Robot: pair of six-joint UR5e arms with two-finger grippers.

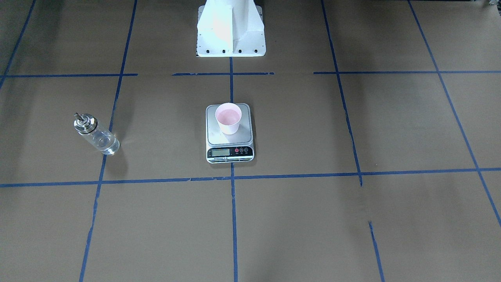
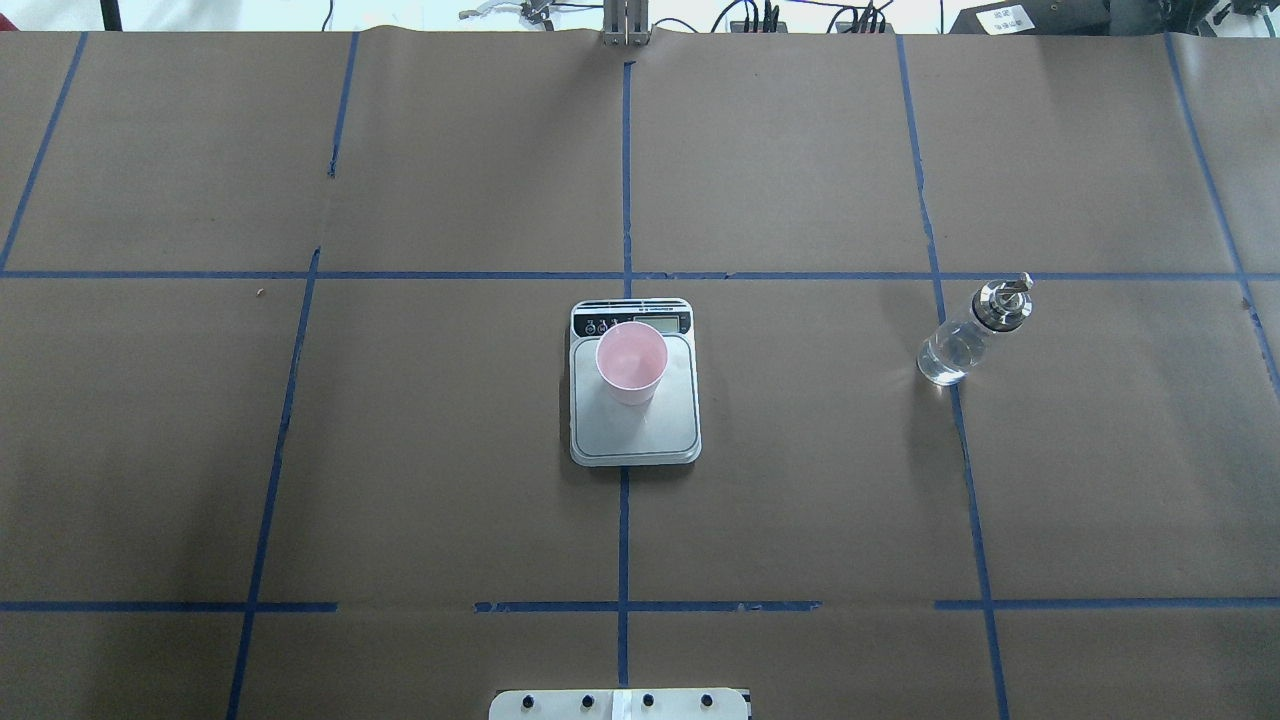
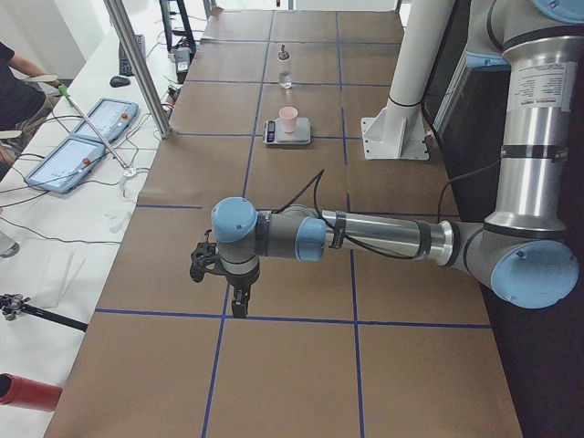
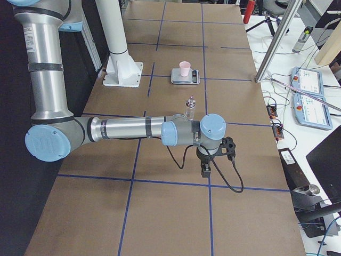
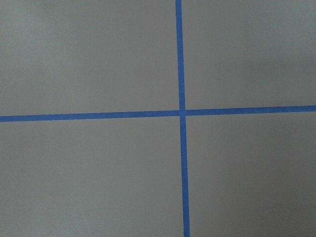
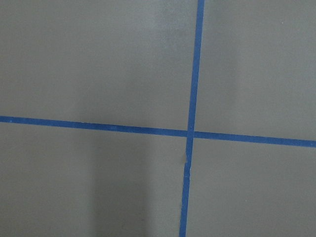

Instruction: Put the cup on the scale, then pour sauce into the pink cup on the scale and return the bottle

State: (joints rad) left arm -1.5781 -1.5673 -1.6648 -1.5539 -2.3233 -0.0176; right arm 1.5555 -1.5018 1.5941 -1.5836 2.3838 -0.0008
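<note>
The pink cup (image 1: 228, 119) stands upright on the silver plate of the scale (image 1: 219, 138) at the table's middle; both also show in the overhead view, cup (image 2: 631, 362) and scale (image 2: 640, 432). The clear glass bottle (image 1: 96, 134) (image 2: 965, 335) with its metal spout stands upright on the table on the robot's right side, apart from the scale. The left gripper (image 3: 239, 306) hangs over the table's left end and the right gripper (image 4: 205, 170) over the right end, both far from the cup and bottle. I cannot tell whether either is open or shut.
Brown paper with blue tape lines covers the table (image 2: 800, 480). The white robot base (image 1: 231, 35) stands behind the scale. Both wrist views show only paper and a tape crossing (image 5: 181, 112) (image 6: 190, 132). Tablets and cables lie on a side bench (image 3: 82, 146).
</note>
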